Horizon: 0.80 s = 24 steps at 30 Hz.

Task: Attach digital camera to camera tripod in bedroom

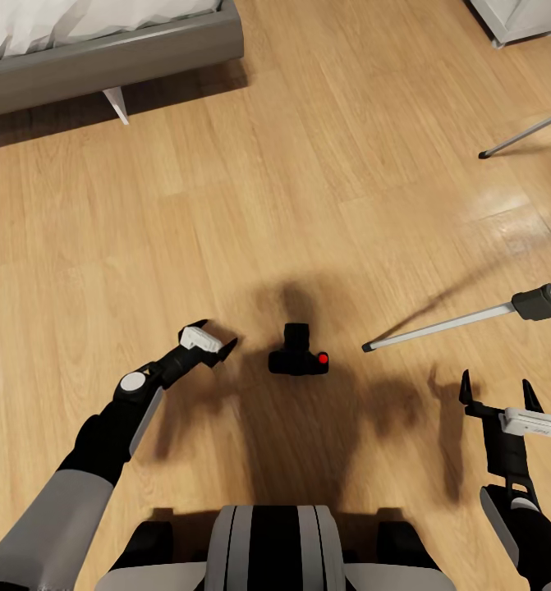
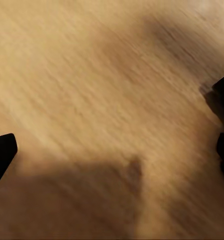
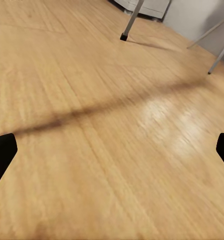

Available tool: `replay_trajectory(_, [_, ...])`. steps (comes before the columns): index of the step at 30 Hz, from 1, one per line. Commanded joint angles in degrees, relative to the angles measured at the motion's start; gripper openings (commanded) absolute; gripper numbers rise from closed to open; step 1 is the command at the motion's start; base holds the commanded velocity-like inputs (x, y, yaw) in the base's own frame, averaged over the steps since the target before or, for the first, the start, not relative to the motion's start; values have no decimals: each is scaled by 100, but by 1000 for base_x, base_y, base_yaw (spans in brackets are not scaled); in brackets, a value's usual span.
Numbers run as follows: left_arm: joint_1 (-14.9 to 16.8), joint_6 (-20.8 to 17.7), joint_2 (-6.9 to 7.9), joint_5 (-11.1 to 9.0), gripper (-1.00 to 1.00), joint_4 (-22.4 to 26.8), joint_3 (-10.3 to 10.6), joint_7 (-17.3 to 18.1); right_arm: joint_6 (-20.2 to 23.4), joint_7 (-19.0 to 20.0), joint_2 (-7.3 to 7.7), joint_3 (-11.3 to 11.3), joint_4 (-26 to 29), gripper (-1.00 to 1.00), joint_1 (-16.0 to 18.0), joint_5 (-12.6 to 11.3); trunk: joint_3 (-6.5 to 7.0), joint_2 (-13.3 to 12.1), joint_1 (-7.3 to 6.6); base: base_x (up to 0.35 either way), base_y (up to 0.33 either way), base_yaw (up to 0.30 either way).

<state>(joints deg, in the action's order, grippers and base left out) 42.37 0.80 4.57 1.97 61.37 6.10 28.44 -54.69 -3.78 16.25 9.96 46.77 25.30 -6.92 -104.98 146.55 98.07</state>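
At the far left of the head view, the grey-framed bed (image 1: 111, 53) stands on the light wood floor (image 1: 226, 205), one pale leg showing beneath its frame. Nearer the robot, the left gripper (image 1: 218, 349) hangs low over the boards, its fingers spread apart with nothing between them. In the left wrist view the dark fingertips (image 2: 1, 152) sit at opposite edges of the picture with only wood grain and shadow between, so the left gripper (image 2: 114, 135) is plainly open.

Just to the right of that gripper, near but not touching, the digital camera (image 1: 298, 355) lies on the floor in the robot's shadow, lens pointing away from the robot and its red button (image 1: 323, 359) on the side turned away from the left gripper. The camera rests between the two arms, closer to the left one.

Further right, a silver leg of the camera tripod (image 1: 456, 322) slants down to the floor, with a black joint (image 1: 539, 302) higher along it; a second leg (image 1: 521, 135) touches down farther back. The right wrist view shows a tripod foot (image 3: 124, 36) planted on the boards.

At the far right, the right gripper (image 1: 497, 396) points forward, fingers wide apart and empty, well apart from the camera. In its wrist view, the right gripper (image 3: 114, 150) has only floor between its tips.
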Motion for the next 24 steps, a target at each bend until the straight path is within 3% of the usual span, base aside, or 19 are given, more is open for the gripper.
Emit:
replay_trajectory(1, [6, 8, 10, 19, 100, 2, 5, -7, -15, -8, 2, -10, -1, 100, 2, -19, -2, 1, -1, 0, 0, 0])
replay_trajectory(16, [23, 0, 83, 10, 100, 31, -13, -38, -15, -8, 1, -12, -1, 100, 2, -19, -2, 1, -1, 0, 0, 0])
replay_trajectory(24, [367, -72, 116, -2, 100, 158, -357, -101, -15, -8, 1, -12, -1, 100, 2, -19, -2, 1, -1, 0, 0, 0])
